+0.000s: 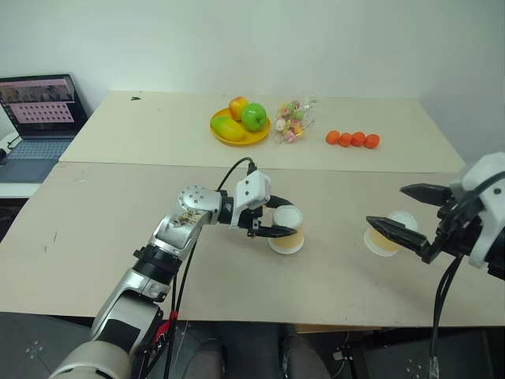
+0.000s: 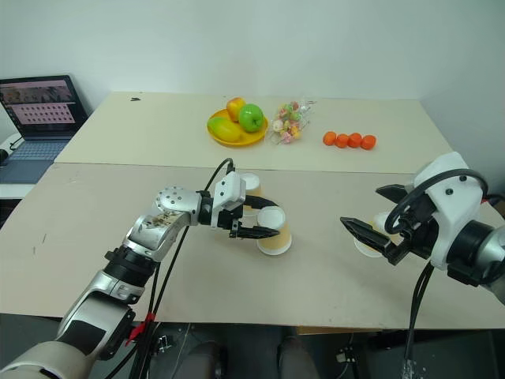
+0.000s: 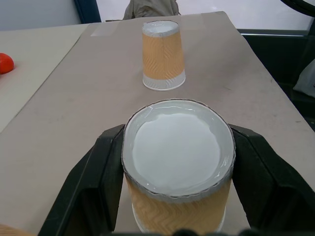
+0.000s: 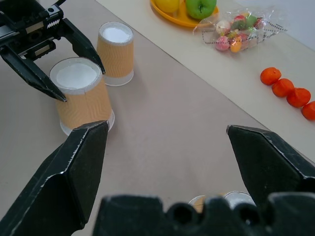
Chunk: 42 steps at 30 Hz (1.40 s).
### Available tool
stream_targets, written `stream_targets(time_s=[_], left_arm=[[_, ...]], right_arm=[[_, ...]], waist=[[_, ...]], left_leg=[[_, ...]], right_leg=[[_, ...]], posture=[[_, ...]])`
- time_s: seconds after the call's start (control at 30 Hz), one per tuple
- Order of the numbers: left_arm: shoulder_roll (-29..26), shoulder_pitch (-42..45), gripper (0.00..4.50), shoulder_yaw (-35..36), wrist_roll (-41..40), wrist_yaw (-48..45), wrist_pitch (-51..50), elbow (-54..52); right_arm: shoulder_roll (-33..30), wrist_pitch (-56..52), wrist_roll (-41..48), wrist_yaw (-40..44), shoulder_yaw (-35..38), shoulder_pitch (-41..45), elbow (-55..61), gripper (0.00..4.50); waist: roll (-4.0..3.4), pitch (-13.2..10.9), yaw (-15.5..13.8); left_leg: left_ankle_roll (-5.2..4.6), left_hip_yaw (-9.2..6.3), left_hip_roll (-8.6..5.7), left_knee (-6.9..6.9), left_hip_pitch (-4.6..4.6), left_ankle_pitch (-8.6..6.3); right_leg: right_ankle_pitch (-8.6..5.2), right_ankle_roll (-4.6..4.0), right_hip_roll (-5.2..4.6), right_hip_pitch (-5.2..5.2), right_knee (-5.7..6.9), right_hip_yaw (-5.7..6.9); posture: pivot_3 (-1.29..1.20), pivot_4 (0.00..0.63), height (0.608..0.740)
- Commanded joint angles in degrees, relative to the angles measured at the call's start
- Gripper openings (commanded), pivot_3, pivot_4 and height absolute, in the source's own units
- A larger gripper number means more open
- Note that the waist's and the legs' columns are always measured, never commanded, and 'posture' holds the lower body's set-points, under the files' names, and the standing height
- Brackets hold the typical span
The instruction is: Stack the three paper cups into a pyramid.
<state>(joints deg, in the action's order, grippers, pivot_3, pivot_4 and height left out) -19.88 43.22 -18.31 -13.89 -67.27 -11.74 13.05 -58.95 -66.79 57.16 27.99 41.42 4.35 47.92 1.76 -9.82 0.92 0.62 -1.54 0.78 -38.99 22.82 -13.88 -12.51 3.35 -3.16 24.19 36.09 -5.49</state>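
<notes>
The two head views look forward and down from above the near edge of the table (image 1: 95,237), taking in both arms, the far wall, and at ten o'clock a laptop (image 1: 39,110). They share almost the whole scene, slightly offset sideways. The left wrist view sits low and very near, looking along the left gripper (image 3: 172,196) over an upside-down cup (image 3: 177,167) toward a second cup (image 3: 163,54) at twelve o'clock. The right wrist view looks from higher, between the right gripper (image 4: 170,162) fingers, across to the left gripper, two cups and, toward one o'clock, the fruit plate (image 4: 183,18). The wrist views face roughly opposite ways.
</notes>
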Motion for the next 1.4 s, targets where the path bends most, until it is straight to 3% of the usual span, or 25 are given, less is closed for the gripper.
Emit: stream_targets(time_s=[0.03, 0.23, 0.27, 0.37, 0.6, 0.83, 1.0, 1.2, 1.4], left_arm=[[-0.9, 1.3, 2.62, -1.6, 4.6, -1.4, 7.9, 3.1], [-0.4, 2.3, 2.62, -1.5, 7.3, -1.3, 12.9, 8.5], [-0.3, 2.2, 3.62, -1.5, 7.3, -1.4, 13.1, 8.6], [0.2, 2.3, 4.46, -1.0, 7.4, -1.2, 13.3, 9.1], [1.5, 2.7, 4.46, 1.1, 5.2, 0.0, 10.2, 7.0], [4.1, 10.4, 4.46, 9.7, -4.4, 4.5, -4.1, -0.5], [1.7, 16.5, 4.46, 17.5, -7.2, 11.9, -10.3, 0.4], [-5.7, 10.2, 4.46, 18.2, -2.4, 14.4, -8.0, 2.1], [-7.9, 1.1, 4.46, 20.1, -3.1, 17.2, -10.3, -4.5]], right_arm=[[-0.1, -1.1, 3.2, -3.1, 4.2, -0.5, 2.2, 4.5], [-2.0, -0.9, 5.9, -5.3, 4.1, 0.1, 0.9, 4.5], [-2.3, -0.8, 6.4, -5.5, 4.2, 0.1, 0.8, 4.5], [-3.0, -0.4, 7.1, -6.1, 3.8, 0.3, 0.4, 4.5], [-4.3, 0.7, 7.3, -6.3, 2.2, 0.9, -1.0, 4.5], [-5.4, 2.3, 5.9, -4.8, 0.0, 1.8, -2.8, 4.5], [-5.6, 4.0, 4.4, -3.8, -2.6, 2.9, -4.1, 4.5], [-5.7, 6.2, 2.4, -1.9, -6.4, 5.0, -6.1, 4.5], [-5.6, 7.4, 1.1, -0.5, -8.6, 6.4, -7.1, 4.5]], waist=[[0.0, 0.0, -0.1], [0.01, 0.0, -0.1], [0.01, 0.0, -0.1], [0.01, 0.0, 0.1], [0.01, 0.0, -0.1], [0.02, 0.0, -0.1], [0.03, 0.0, 0.2], [-0.02, 0.0, 0.9], [0.01, 0.0, 0.2]], left_leg=[[0.0, 0.0, 0.0, 0.0, 0.0, 0.0], [-0.01, 0.0, 0.0, -0.02, -0.02, 0.01], [-0.02, 0.01, 0.0, -0.01, -0.02, 0.01], [-0.02, 0.01, 0.01, -0.01, -0.01, 0.02], [-0.02, 0.0, -0.01, -0.01, 0.04, 0.02], [-0.03, -0.01, 0.0, -0.03, 0.05, 0.02], [-0.03, -0.01, 0.0, -0.02, 0.04, 0.02], [-0.03, 0.02, 0.02, 0.03, -0.11, 0.02], [-0.02, -0.01, 0.01, 0.01, 0.06, 0.02]], right_leg=[[0.0, 0.0, 0.0, 0.0, 0.0, 0.0], [0.01, 0.01, -0.01, -0.05, 0.0, 0.0], [0.01, 0.02, -0.01, -0.05, 0.0, 0.0], [0.01, 0.03, 0.01, -0.01, 0.0, -0.02], [0.02, 0.03, -0.02, 0.0, -0.03, -0.01], [-0.04, 0.15, -0.01, 0.01, -0.01, 0.01], [-0.11, 0.28, 0.0, 0.04, -0.01, -0.01], [-0.14, 0.32, 0.02, -0.03, 0.02, -0.04], [0.03, 0.04, -0.02, 0.08, -0.02, 0.0]], posture=[[0.0, 0.15, 0.734], [0.0, 0.15, 0.734], [0.0, 0.15, 0.734], [0.0, 0.15, 0.734], [0.0, 0.15, 0.734], [0.0, 0.15, 0.734], [0.0, 0.15, 0.734], [0.0, 0.15, 0.734], [0.0, 0.15, 0.734]])
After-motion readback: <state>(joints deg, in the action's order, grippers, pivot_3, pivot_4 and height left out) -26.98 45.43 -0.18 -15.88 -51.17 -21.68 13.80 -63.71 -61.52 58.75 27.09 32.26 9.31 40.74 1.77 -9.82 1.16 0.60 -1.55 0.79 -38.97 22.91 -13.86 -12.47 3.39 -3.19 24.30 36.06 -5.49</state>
